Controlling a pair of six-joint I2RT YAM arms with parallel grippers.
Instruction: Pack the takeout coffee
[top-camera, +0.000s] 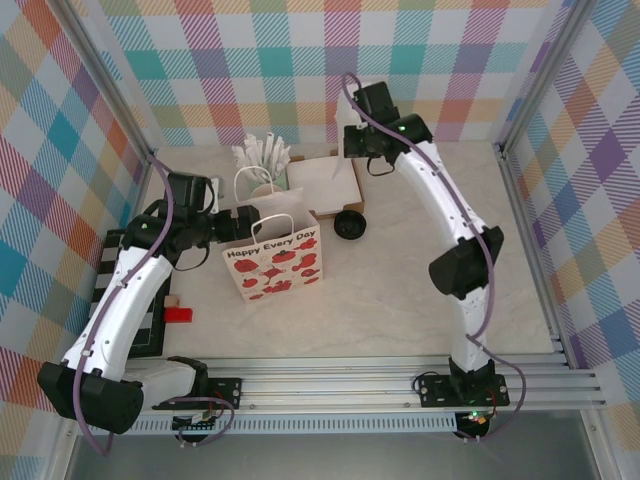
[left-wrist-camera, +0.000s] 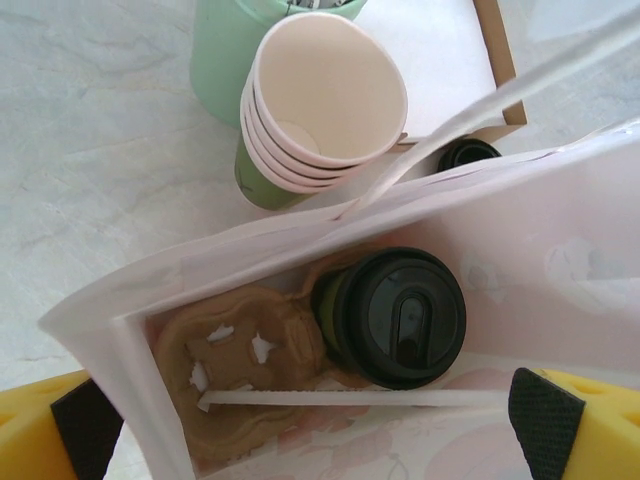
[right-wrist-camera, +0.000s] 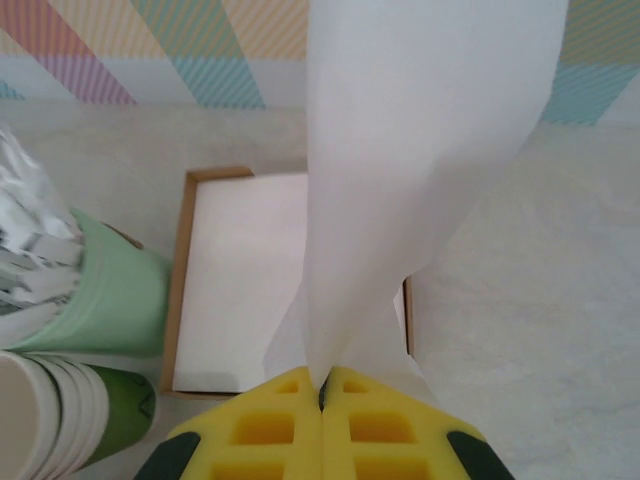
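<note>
The takeout coffee (left-wrist-camera: 400, 315), a green cup under a black lid, stands inside the white paper bag (top-camera: 272, 262) in a brown cardboard carrier (left-wrist-camera: 235, 370). My left gripper (left-wrist-camera: 315, 440) hangs open over the bag's mouth, with yellow fingers (left-wrist-camera: 575, 425) at either side and nothing held. At the bag's left end the left gripper (top-camera: 222, 226) sits close to the rim. My right gripper (right-wrist-camera: 323, 385) is shut on a white paper sheet (right-wrist-camera: 420, 150), lifted above a brown tray (right-wrist-camera: 180, 290). That right gripper (top-camera: 356, 148) is at the back.
A stack of lidless green cups (left-wrist-camera: 320, 100) and a pale green holder (left-wrist-camera: 225, 60) stand just behind the bag. A loose black lid (top-camera: 349, 224) lies to the bag's right. A red block (top-camera: 178, 314) and a dark mat (top-camera: 108, 262) sit at the left.
</note>
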